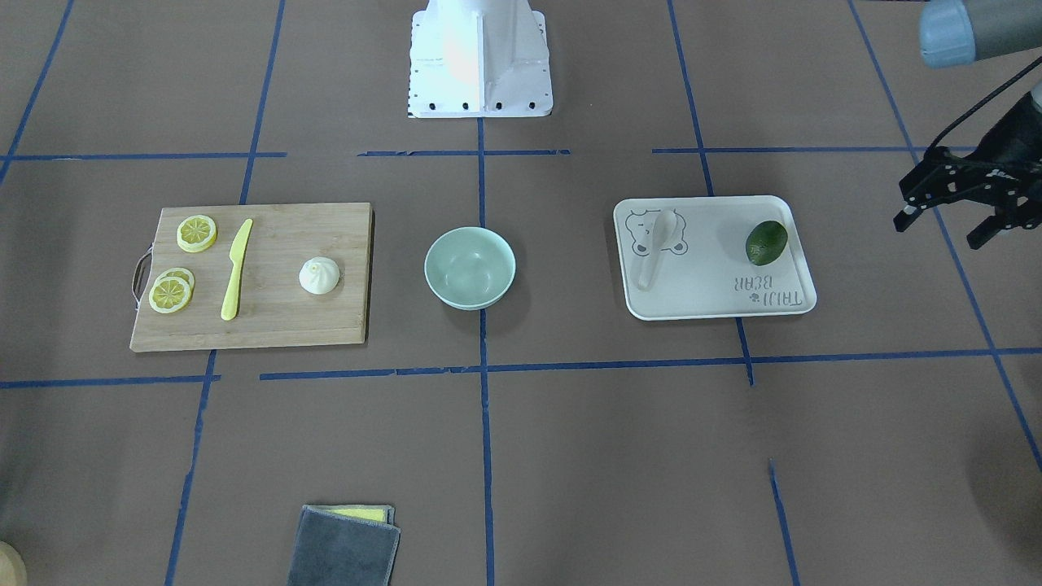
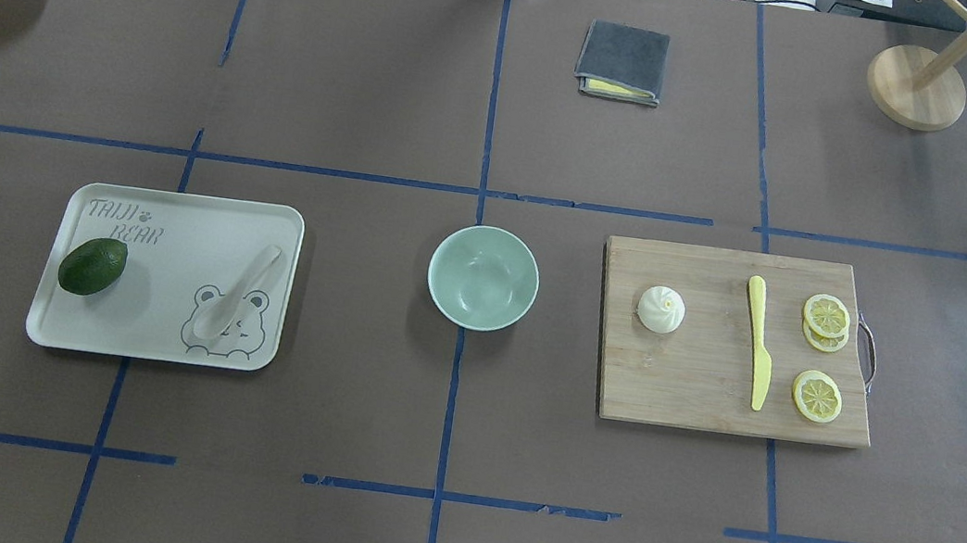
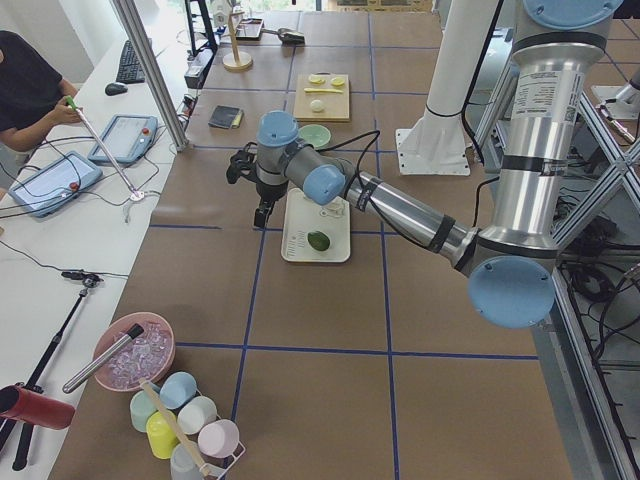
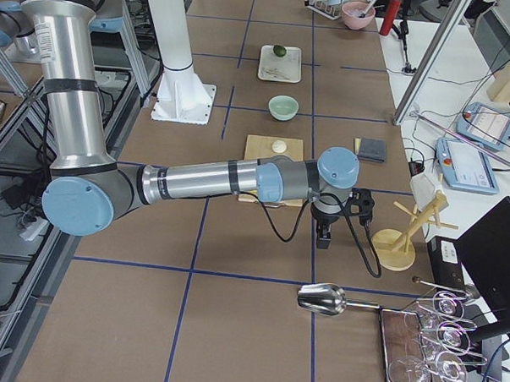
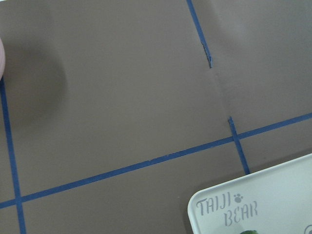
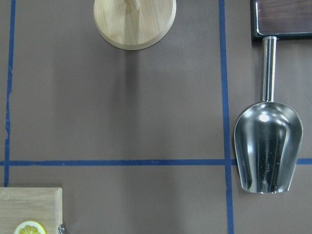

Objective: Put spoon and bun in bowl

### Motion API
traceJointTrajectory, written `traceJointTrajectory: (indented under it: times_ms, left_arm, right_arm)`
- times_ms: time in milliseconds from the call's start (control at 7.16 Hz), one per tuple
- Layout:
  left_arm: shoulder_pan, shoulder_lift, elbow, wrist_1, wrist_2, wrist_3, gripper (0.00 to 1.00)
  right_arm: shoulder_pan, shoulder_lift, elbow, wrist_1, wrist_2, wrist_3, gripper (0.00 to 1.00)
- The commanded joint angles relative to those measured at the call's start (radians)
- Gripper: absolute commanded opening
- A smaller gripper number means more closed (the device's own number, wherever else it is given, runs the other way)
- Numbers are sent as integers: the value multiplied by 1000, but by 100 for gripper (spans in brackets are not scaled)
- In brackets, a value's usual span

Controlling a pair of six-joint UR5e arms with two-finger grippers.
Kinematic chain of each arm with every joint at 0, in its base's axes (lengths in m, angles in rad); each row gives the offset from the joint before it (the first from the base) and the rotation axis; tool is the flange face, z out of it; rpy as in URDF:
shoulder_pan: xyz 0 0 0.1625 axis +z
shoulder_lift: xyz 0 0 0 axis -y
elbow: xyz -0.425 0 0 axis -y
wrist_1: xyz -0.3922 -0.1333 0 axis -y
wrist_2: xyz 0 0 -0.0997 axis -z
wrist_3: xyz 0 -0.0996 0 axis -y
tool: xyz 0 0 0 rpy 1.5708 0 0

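Left gripper (image 1: pixel 940 230), jaws apart at upper right, appears pre-grasp; next, align over spoon (image 1: pixel 656 248); right gripper (image 4: pixel 324 238): jaws apart.

The right gripper (image 4: pixel 324 240) has its jaws open.

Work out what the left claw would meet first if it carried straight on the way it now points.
Most likely the bare brown table, just outside the tray's corner. The left claw points down and nothing shows beneath it, though depth is hard to judge.
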State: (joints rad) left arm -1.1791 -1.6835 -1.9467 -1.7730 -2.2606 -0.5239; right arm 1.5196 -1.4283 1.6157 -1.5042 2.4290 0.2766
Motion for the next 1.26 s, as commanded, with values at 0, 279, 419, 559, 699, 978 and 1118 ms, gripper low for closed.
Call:
traceJointTrajectory:
  times_ms: [0,279,419,559,699,978,1118]
  left_arm:
    - [218,-86,-17,-9,160,-311,100]
    - [373,-142,3,-11,252,-485,99]
    - [439,-184,37,-11,316,-560,98]
    - [470,-197,70,-11,329,-579,98]
    - [476,-196,90,-35,354,-579,96]
    - [510,-197,147,-57,372,-573,90]
    - [530,-197,150,-56,372,-573,89]
  right_arm:
    - [-73,-10,35,183,2,244,100]
    - [-146,-29,123,174,5,341,100]
    - [-195,-29,151,174,2,417,100]
    - [-247,-20,171,174,-8,473,100]
    - [-300,-11,200,174,-36,548,100]
    - [-387,-5,243,174,-91,630,100]
    - [-421,12,253,174,-117,663,100]
